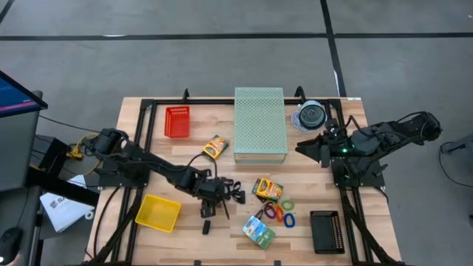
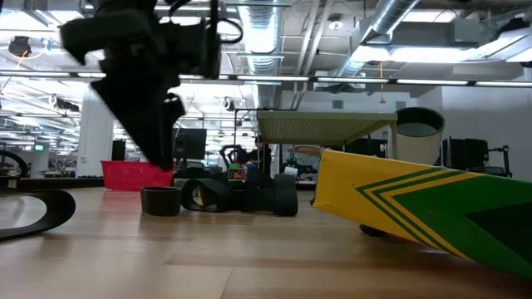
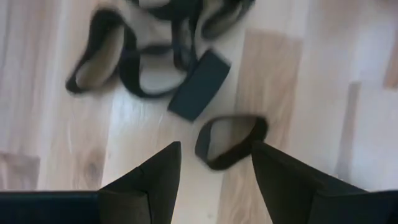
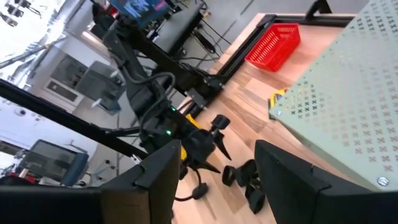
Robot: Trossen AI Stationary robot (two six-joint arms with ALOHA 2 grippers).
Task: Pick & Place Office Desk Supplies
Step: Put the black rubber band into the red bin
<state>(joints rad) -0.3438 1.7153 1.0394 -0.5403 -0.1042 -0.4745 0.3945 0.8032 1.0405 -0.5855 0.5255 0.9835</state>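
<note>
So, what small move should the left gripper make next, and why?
Probably lower straight down and close. The left gripper hangs open above the small black elastic loop, which lies flat on the wooden table just ahead of its two dark fingertips, apart from the other black loops. The right gripper waits open near the pale green perforated box.

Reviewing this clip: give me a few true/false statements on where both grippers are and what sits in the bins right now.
1. The left gripper is open above a black loop on the table. True.
2. The right gripper holds a crayon box. False: it is open and empty, beside the pale green perforated box.
3. The yellow bin has items in it. False: nothing shows inside.
4. The red basket stands at the table's far side. True.
5. Coloured loops lie near the crayon box. True.
</note>
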